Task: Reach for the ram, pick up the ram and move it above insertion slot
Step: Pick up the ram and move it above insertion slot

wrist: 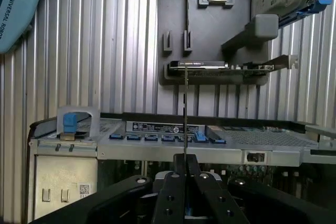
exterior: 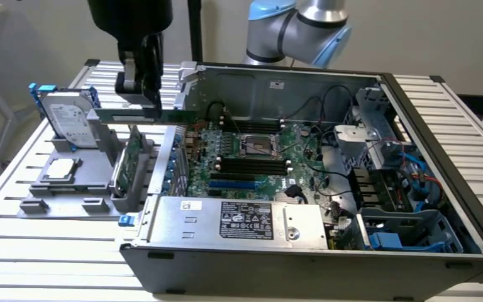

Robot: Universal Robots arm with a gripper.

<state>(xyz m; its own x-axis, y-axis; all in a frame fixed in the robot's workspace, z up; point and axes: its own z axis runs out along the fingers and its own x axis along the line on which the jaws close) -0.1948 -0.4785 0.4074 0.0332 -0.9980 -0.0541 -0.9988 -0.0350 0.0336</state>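
My black gripper hangs over the gap between the grey parts tray and the open computer case, shut on the ram. The ram is a long thin green stick held level in the air, one end reaching over the case's wall on the exterior view's left. In the wrist view the ram shows edge-on as a thin dark line running out from between the fingers. The black memory slots lie on the motherboard inside the case, lower and toward the exterior view's right of the ram.
The grey tray holds an upright green expansion card, a square silver processor and a hard drive in a blue bracket. Case walls, cables and the power supply surround the motherboard.
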